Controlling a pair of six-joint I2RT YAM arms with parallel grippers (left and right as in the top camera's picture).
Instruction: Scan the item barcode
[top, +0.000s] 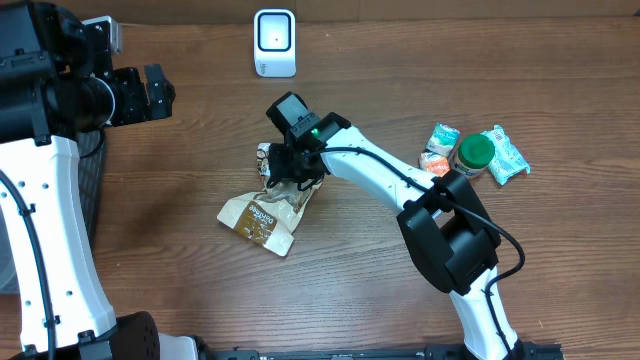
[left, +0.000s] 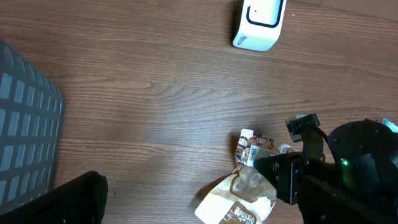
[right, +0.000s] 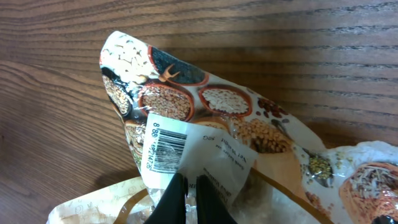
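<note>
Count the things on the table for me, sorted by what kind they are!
barcode scanner: 1
bean pouch: 1
green-lidded jar: 1
small snack packets: 2
Total: 5

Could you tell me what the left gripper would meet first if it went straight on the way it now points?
Probably bare table, between the scanner and the pouch, though depth is unclear.

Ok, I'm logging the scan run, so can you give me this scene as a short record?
item: grain pouch, on table
barcode label: at the pouch's pinched end
right end effector: shut on grain pouch
left end effector: open, empty
scanner: white, apart from pouch
others: green-lidded jar, packets beside it
</note>
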